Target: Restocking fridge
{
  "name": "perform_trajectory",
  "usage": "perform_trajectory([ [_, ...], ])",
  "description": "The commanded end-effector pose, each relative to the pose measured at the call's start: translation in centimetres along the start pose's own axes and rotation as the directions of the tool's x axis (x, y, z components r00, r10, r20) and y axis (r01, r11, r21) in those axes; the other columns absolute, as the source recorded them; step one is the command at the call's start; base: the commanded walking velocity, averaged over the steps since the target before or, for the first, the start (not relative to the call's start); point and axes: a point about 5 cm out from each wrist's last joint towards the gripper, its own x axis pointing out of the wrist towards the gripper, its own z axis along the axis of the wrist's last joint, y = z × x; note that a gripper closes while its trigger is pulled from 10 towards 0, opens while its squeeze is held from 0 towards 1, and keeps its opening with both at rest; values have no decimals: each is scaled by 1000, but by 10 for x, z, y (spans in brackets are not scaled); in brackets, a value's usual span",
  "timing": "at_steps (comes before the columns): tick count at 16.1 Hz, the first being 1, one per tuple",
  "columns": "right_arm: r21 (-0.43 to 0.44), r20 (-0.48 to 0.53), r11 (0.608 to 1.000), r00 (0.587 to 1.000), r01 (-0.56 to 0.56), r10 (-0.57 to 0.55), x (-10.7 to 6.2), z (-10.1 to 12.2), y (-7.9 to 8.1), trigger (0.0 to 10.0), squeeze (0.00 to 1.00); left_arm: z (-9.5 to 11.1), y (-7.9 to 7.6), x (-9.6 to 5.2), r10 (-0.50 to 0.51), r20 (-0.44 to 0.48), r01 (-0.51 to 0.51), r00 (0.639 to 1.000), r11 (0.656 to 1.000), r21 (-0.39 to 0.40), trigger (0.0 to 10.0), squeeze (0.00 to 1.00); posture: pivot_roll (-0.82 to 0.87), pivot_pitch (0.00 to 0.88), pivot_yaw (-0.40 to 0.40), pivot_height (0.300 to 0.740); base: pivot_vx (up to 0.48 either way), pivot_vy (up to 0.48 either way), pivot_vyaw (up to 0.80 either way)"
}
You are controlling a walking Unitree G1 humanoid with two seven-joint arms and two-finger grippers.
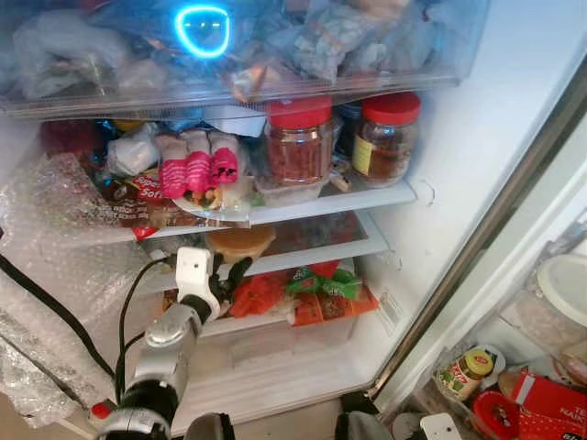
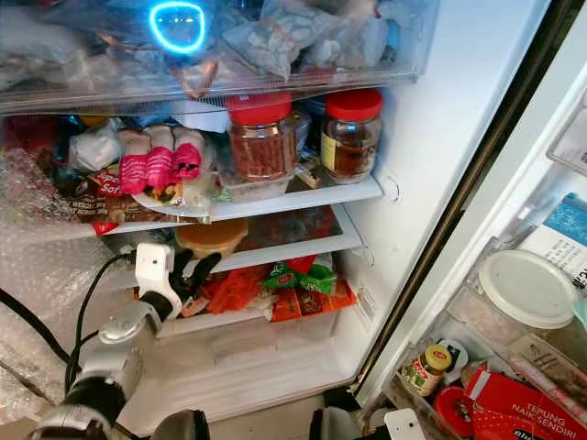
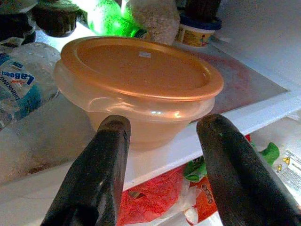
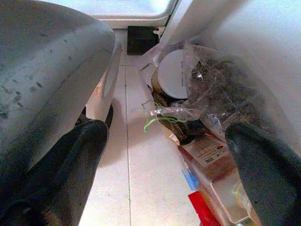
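Observation:
A round tub with an orange lid sits at the front of the fridge's middle shelf. My left gripper is open just in front of and slightly below the tub. One black finger stands on each side of the tub's front, and neither touches it. My right gripper hangs open low over the tiled floor, beside several bags and packets of groceries, holding nothing.
Two red-lidded jars and pink-wrapped packets fill the shelf above. Red and green packets lie on the shelf below. Bubble wrap hangs at the left. A water bottle lies beside the tub. The door shelves hold jars and boxes.

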Motion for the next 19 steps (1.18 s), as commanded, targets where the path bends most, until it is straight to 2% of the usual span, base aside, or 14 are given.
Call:
perform_trajectory([
  [1, 15, 7, 1000, 1000, 9, -10, 0, 2, -1, 10000, 0, 1, 3, 2, 11, -3, -11, 1000, 1000, 18, 10000, 0, -183, 0, -27, 631, 0, 0, 0],
  [5, 20, 4, 1000, 1000, 12, -12, 0, 3, -1, 10000, 0, 4, 2, 11, 18, -10, -18, 1000, 1000, 1, 10000, 0, -186, 0, -29, 631, 0, 0, 0],
  [8, 21, 5, 1000, 1000, 11, -12, 0, 3, -2, 10000, 0, 0, 1, 15, 26, -49, -29, 998, 998, -54, 10000, 0, -177, 0, -30, 631, 0, 0, 0],
  [12, 21, 8, 1000, 1000, 6, -7, 1, 4, -2, 10000, 0, 6, -5, 23, 33, -29, -35, 999, 997, -69, 10000, 0, -180, 0, -29, 631, 0, 0, 0],
  [16, 26, 9, 1000, 1000, 6, -7, 1, 4, -1, 10000, 0, 4, -3, 18, 30, -10, -30, 1000, 998, -48, 10000, 0, -174, 0, -26, 631, 0, 0, 0],
  [18, 30, 9, 1000, 1000, 5, -5, 1, 3, -1, 10000, 0, 2, -2, 11, -4, 10, 4, 1000, 1000, 26, 10000, 0, -166, 0, -25, 631, 0, 0, 0],
  [19, 31, 9, 1000, 1000, 4, -4, 1, 3, 0, 10000, 0, 1, -1, 8, -8, 16, 8, 1000, 999, 39, 10000, 0, -164, 0, -24, 631, 0, 0, 0],
])
